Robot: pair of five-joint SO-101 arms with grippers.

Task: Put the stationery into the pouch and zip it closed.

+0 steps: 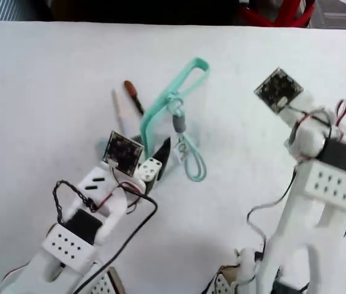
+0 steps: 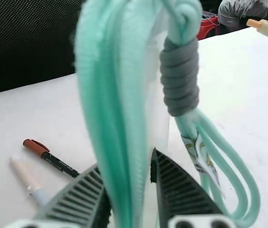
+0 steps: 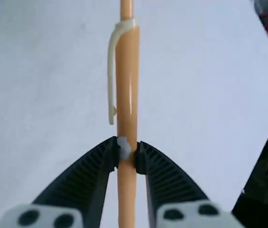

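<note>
The pouch (image 1: 165, 103) stood on edge on the table (image 1: 50, 73). One end of its rim was pinched between the closed fingers of the left gripper (image 1: 157, 160), a hold that, I judge, propped the mouth upward for loading. The right gripper (image 3: 126, 159), well apart from the pouch, was clamped on a peach pen (image 3: 125, 95) with a white clip, probably poised for insertion. Just beside the pouch, on the side away from that pen, lay a red-capped marker (image 1: 133, 97) and a pale pen (image 1: 119, 109), not yet packed. The pouch looked clear-walled with thick mint trim (image 2: 110, 118). A grey-wrapped cord (image 2: 180, 76) and a looped strap (image 1: 192, 162) hung from it, and the mouth seemed parted only narrowly.
</note>
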